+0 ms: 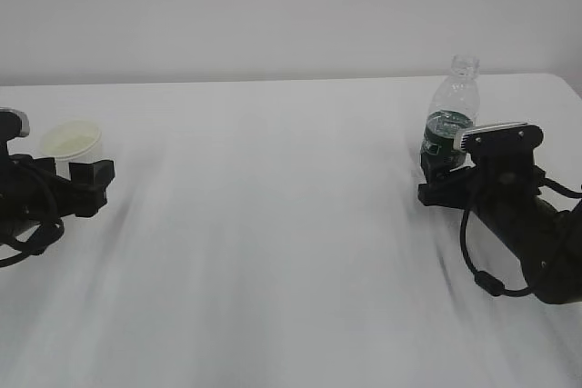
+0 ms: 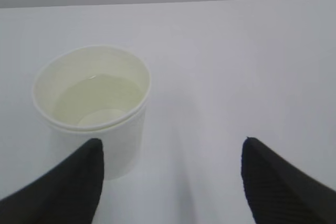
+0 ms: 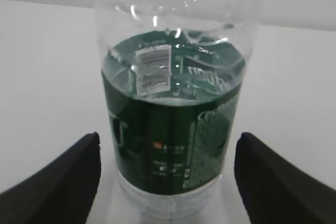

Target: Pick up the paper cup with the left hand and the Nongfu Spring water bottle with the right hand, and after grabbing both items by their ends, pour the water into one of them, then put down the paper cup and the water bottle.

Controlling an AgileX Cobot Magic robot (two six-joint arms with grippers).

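A: Standing far right, the Nongfu Spring water bottle point(image 3: 176, 114) sits between the released right hand point(image 3: 167, 182).
B: Left hand point(image 2: 170, 179), spread too, is off-centre; closing could tip the far-left paper cup point(image 2: 93, 111), spilling water point(image 2: 100, 100).

White tabletop point(image 1: 291, 224), plain pale wall point(image 1: 273, 6) behind its far edge
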